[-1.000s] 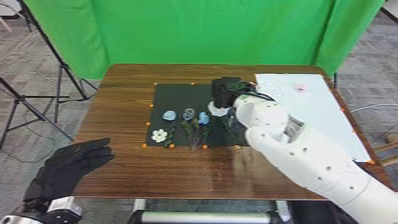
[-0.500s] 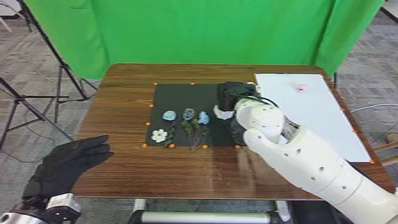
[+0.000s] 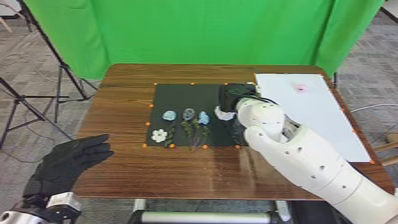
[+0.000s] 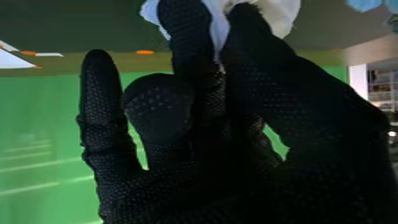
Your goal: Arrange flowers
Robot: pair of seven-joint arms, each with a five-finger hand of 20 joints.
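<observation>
Blue flowers (image 3: 169, 115), blooms (image 3: 203, 118) away, stems (image 3: 195, 138) toward robot

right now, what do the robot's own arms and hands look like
The right arm has a rounded white shell with small dark spots, and dark cable near its wrist. The left hand and right hand are covered in black fabric; the right one's has a fine dotted texture.

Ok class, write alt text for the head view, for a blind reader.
Robot's right hand pinches a white flower over a dark mat, right of three bluish flowers and another white flower; farther right, a pink flower lies on a white sheet. Left hand open.
</observation>
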